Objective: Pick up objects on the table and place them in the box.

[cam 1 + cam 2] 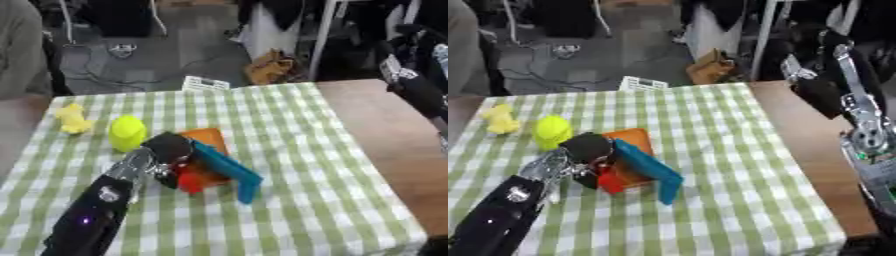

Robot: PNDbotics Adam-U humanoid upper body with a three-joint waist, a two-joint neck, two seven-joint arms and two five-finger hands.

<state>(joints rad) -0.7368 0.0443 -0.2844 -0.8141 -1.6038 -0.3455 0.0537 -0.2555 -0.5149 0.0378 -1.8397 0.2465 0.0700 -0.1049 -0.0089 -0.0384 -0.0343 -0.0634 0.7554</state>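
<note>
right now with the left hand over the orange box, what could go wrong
1. The left hand sits over the orange box, right against the red piece and blue piece; lifting away could drag or tip the box.
2. The blue piece is held in the left hand, slanted over the box's edge, so it may slide out.
3. The yellow-green object stands close beside the hand; an arm swing might knock it toward the yellow toy.

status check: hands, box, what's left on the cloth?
Left hand at the orange box, over red piece, holding blue piece; fingers unclear. Right hand raised off table, idle. Yellow-green rounded toy and yellow toy still out on checked cloth.
</note>
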